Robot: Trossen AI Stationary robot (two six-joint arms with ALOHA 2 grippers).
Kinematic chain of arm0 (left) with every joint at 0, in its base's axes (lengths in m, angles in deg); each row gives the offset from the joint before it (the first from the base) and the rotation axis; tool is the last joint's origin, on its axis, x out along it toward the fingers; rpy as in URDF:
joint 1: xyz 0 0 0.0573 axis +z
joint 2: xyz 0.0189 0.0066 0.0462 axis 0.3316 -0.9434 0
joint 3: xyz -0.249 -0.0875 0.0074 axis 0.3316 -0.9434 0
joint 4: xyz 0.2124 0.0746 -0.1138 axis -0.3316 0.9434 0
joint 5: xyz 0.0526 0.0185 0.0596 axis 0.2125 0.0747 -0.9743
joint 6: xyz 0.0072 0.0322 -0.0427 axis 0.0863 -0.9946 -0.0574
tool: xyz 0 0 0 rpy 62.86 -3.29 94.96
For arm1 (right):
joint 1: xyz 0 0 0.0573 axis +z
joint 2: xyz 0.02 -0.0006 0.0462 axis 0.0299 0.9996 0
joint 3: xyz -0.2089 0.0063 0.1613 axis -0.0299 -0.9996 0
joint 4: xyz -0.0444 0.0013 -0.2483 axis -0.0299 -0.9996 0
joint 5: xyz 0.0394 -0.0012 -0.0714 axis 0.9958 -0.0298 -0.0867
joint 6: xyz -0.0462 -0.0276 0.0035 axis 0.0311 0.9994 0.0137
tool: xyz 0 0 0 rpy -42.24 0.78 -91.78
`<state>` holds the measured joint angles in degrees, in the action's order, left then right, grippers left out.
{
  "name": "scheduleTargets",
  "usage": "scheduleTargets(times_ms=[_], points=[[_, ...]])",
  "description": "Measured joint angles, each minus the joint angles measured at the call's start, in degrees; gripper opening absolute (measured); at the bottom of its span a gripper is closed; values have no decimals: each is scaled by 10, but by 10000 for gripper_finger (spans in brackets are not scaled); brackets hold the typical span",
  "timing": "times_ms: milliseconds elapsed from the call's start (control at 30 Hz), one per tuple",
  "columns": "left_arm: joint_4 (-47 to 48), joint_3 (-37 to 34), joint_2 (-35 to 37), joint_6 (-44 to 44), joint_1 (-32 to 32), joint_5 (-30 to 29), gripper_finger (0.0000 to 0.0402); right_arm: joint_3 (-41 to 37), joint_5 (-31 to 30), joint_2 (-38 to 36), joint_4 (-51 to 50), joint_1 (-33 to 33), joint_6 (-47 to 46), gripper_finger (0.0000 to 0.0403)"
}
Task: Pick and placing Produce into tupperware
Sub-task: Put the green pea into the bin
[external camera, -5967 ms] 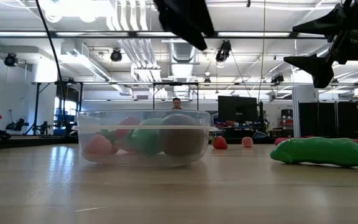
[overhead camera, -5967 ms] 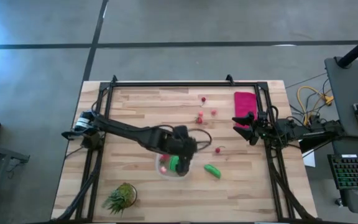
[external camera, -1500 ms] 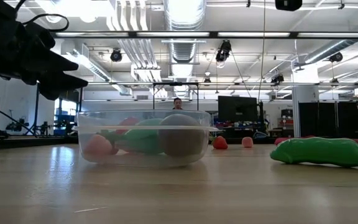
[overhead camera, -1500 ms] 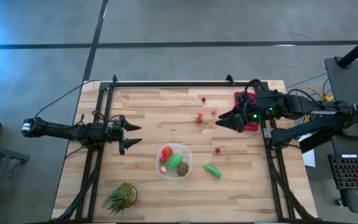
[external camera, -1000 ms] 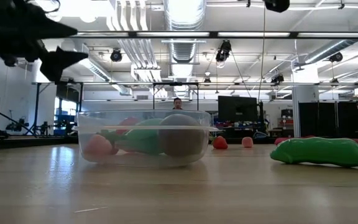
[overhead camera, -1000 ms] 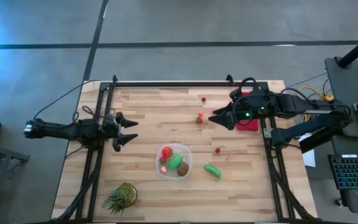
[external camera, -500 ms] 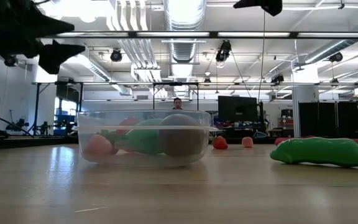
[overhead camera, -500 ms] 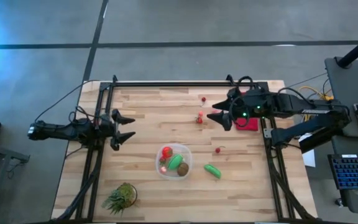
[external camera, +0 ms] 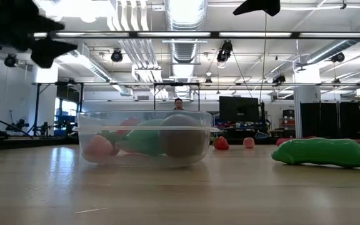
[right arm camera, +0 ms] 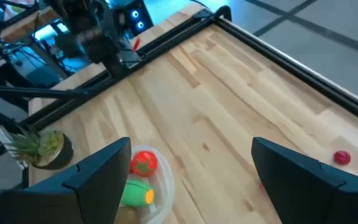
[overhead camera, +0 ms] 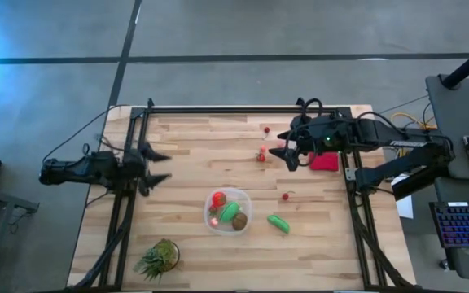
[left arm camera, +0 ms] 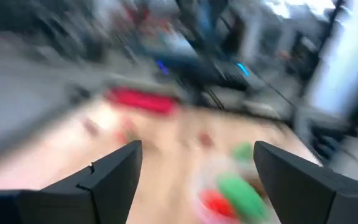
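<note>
Tupperware point(overhead camera: 227, 211) contents read clearly from above, where the right gripper point(overhead camera: 287, 151) and left gripper point(overhead camera: 155, 166) gape wide.

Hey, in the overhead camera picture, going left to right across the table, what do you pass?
Left gripper → potted plant → tupperware holding produce → loose green piece → right gripper → red cloth.
</note>
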<state>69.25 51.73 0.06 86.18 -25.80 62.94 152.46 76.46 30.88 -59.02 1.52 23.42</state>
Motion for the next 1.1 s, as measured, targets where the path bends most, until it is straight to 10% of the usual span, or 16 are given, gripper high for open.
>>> scheduleTargets(times_ms=[500,1100], points=[[-34,-43,0,-10,1,90,294,14,-43,2,-125,-3,-69,325],[-159,-119,1,-6,1,92,294,11,104,81,-388,73,-221,325]])
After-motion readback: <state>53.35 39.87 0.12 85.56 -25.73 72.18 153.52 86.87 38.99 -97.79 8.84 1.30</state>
